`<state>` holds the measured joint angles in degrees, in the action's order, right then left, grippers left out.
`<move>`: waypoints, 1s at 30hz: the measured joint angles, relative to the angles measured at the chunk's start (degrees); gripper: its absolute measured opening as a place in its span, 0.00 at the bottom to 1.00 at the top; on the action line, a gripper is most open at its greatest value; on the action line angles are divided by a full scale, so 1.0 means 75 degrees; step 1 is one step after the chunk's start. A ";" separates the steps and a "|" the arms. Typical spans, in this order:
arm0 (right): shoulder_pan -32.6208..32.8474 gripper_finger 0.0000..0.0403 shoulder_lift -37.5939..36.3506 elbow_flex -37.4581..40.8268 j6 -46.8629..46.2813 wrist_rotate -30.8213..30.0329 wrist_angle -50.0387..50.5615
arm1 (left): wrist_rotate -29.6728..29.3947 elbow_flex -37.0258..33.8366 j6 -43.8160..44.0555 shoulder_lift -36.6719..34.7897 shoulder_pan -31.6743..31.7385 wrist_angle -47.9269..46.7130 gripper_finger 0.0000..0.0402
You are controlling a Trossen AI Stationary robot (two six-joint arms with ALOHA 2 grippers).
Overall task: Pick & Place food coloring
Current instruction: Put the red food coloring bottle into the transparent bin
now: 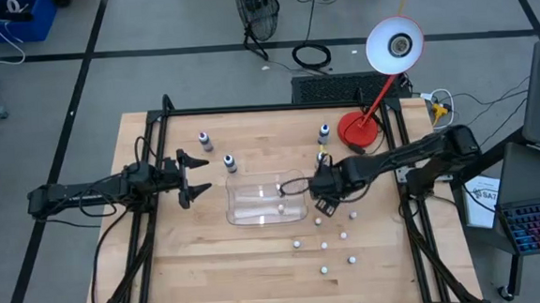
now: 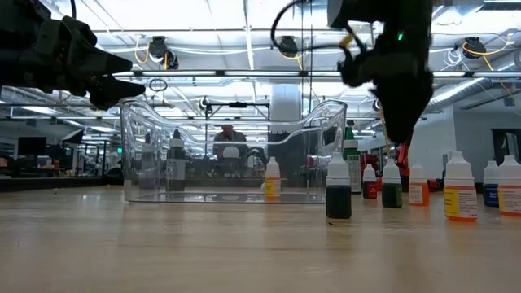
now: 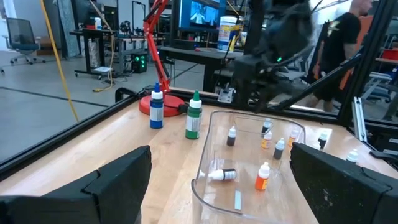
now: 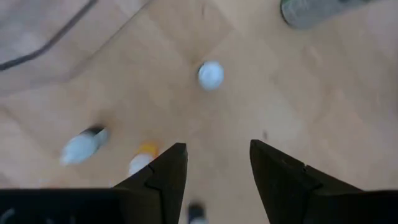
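Clear tray (image 1: 255,209) sits between both arms; red lamp (image 1: 358,130) behind.

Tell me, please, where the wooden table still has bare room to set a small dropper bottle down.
The widest bare patch of the wooden table is its front left, between the clear plastic tray and the front edge. Another strip lies behind the tray, between the two left-hand bottles and the blue-capped bottle. The front right is crowded: small white dropper bottles scatter below the empty, open right gripper.

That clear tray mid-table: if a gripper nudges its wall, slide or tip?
The clear tray would probably slide: it sits flat and wide on smooth wood, holding only two small bottles. Thin see-through walls suggest it is light, likely flexing.
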<state>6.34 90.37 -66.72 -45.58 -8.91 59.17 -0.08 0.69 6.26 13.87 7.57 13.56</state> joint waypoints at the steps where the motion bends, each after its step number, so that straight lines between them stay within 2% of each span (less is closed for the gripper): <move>1: -0.0134 0.41 0.0000 0.0173 0.0212 0.0006 -0.0302 | -0.0002 0.0001 0.0000 -0.0003 0.0000 0.0000 0.94; 4: -0.0537 0.41 0.0043 0.0591 0.0687 0.0179 -0.1076 | 0.0000 0.0000 0.0000 0.0000 0.0000 0.0000 0.94; 11: -0.1122 0.41 0.0041 0.0907 0.1256 0.0285 -0.1824 | 0.0000 0.0001 0.0000 -0.0003 0.0000 -0.0003 0.94; 14: -0.1165 0.41 0.0041 0.0967 0.1357 0.0624 -0.2150 | -0.0003 0.0003 0.0000 0.0000 0.0000 -0.0003 0.94; 30: -0.1115 0.41 0.0041 0.0974 0.1500 0.0627 -0.2461 | -0.0003 0.0002 0.0000 -0.0003 0.0000 -0.0003 0.94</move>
<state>-2.02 90.67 -59.42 -34.33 -4.21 40.71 -0.10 0.71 6.26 13.85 7.57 13.54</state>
